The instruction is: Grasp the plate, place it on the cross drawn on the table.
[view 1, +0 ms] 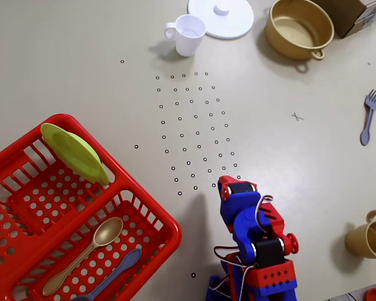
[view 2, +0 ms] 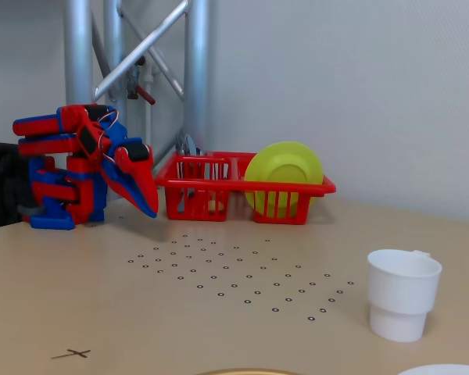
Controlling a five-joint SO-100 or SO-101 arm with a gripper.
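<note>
Overhead view: grasp not started, pincer [view 1: 227,186] closed and empty, parked near the base; plate [view 1: 75,153] stands on edge in the red rack [view 1: 151,217] at 9 o'clock, so next swing there, open, pinch rim, carry to cross [view 1: 297,116] at 2 o'clock.

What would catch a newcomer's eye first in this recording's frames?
The red dish rack at lower left in the overhead view, with the lime-green plate standing on edge in it. Next, the red-and-blue arm folded at the bottom edge, its gripper pointing down at the beige table.
</note>
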